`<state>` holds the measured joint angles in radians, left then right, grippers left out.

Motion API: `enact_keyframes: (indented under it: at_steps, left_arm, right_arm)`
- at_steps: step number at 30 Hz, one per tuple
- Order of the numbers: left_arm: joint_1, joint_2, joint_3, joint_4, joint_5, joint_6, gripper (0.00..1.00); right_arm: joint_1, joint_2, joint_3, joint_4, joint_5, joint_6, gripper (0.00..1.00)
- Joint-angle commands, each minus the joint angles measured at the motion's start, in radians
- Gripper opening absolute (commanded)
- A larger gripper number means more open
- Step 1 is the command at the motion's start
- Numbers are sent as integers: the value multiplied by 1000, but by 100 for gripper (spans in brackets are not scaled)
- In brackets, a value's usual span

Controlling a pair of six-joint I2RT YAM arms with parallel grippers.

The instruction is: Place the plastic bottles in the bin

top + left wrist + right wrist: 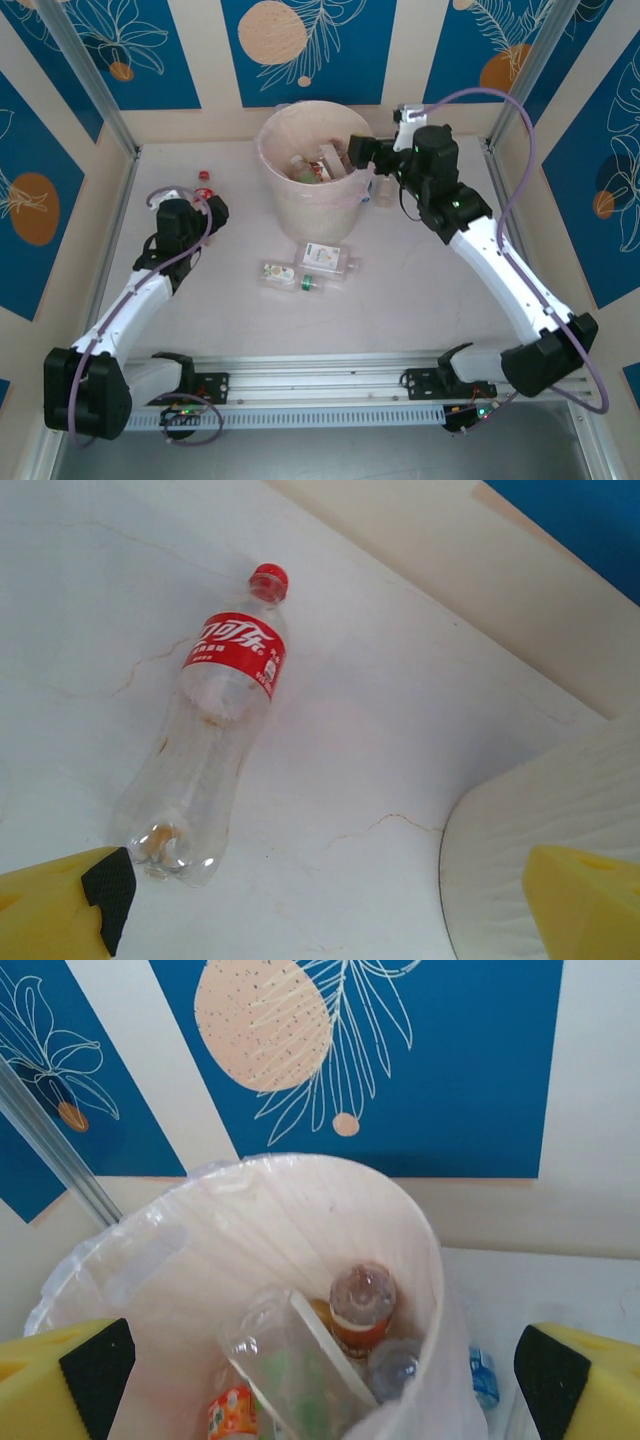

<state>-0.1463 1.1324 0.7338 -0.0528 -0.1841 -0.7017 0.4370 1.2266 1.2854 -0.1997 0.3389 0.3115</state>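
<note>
**Top view.** The lower body of the red-capped bottle (pixel 204 184) is hidden under the left arm (pixel 160 262). A clear bottle (pixel 384 188) beside the bin (pixel 300 215) is partly masked by the right arm (pixel 470 225).

**Right wrist view.** The bottles in the bin (pixel 362 1305) overlap, so their lower parts are hidden, and the bin's near rim is cut off by the bottom edge.

**Left wrist view.** The bin's wall runs off the lower right corner.

The left arm (pixel 135 295) and right arm (pixel 500 260) wore smooth white shells on their long links, broken by bulky black joint housings, and a thin lilac cable (pixel 480 91) ran along each. The left claw (pixel 335 890) and right claw (pixel 320 1365) had chunky yellow fingers (pixel 45 915) faced with black pads (pixel 95 1365), except for one bare finger on the left claw, and both bases were bolted to a silver slotted rail (pixel 320 385).
</note>
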Motion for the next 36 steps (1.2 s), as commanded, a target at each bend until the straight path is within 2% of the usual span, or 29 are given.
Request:
enact_keyframes:
  at_steps: [1, 3, 8, 13, 15, 20, 24, 28, 31, 36]
  left_arm:
    - [23, 27, 26, -52, -4, -74, 100]
    - [32, 45, 35, -47, 27, -38, 100]
    - [42, 124, 113, -114, 49, 201, 100]
    - [54, 232, 226, -224, -94, 346, 100]
    - [79, 294, 287, -250, -72, 387, 100]
    - [146, 531, 532, -408, 11, 422, 100]
    - [153, 702, 706, -476, 81, 468, 100]
    - [157, 841, 866, -549, 96, 506, 100]
    - [157, 916, 933, -590, 109, 520, 99]
    - [157, 988, 941, -576, 141, 527, 95]
  right_arm:
    - [-31, -79, -92, 9, 46, 55, 100]
    - [-56, -120, -152, -9, 50, 80, 99]
    - [-118, -204, -274, -66, 52, 133, 100]
    - [-170, -261, -350, -78, 41, 177, 100]
    - [-180, -269, -361, -76, 36, 179, 100]
    - [-195, -273, -362, -85, 30, 175, 100]
    - [-203, -277, -367, -97, 32, 175, 100]
    - [-209, -288, -375, -116, 34, 180, 100]
    - [-212, -297, -377, -124, 39, 185, 100]
    - [-215, -302, -380, -124, 42, 184, 100]
